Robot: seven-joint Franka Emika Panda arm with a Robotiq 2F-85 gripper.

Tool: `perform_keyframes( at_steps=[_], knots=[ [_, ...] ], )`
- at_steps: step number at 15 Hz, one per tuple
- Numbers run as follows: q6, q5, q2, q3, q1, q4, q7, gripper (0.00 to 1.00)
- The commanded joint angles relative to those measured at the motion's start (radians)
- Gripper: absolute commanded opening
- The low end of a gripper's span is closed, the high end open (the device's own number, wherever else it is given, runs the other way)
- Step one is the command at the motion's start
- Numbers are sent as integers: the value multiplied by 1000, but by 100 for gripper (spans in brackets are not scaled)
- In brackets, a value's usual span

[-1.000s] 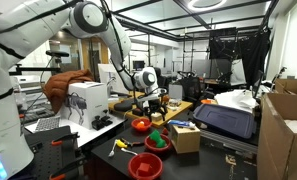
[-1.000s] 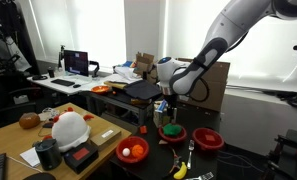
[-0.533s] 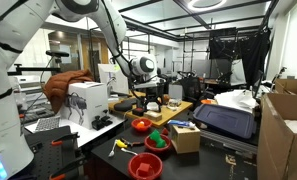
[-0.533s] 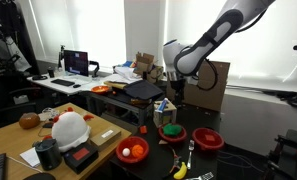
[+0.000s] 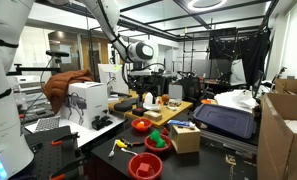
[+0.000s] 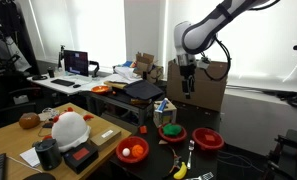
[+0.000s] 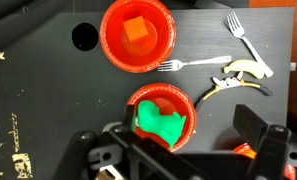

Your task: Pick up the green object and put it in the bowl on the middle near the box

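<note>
Gripper (image 6: pixel 185 88) spread wide, empty, high above bowl (image 7: pixel 140 98). Green object (image 7: pixel 163 122) sits in that bowl, just beside box (image 5: pixel 185 138).

The lumpy object (image 7: pixel 160 125) lies in the middle bowl (image 7: pixel 180 100) — the box (image 5: pixel 185 139) just beside it on the table; a fork (image 7: pixel 183 65) lies between this and the next bowl (image 7: pixel 113 45).
</note>
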Motion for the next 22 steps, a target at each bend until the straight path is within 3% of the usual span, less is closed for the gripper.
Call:
perform_keyframes(
  at_steps=[1, 6, 22],
  knots=[
    [-44, 62, -108, -2, -23, -64, 65, 100],
    [-49, 96, -177, -23, -35, -83, 158, 100],
    [-92, 110, -343, -23, -51, -191, 101, 100]
  ],
)
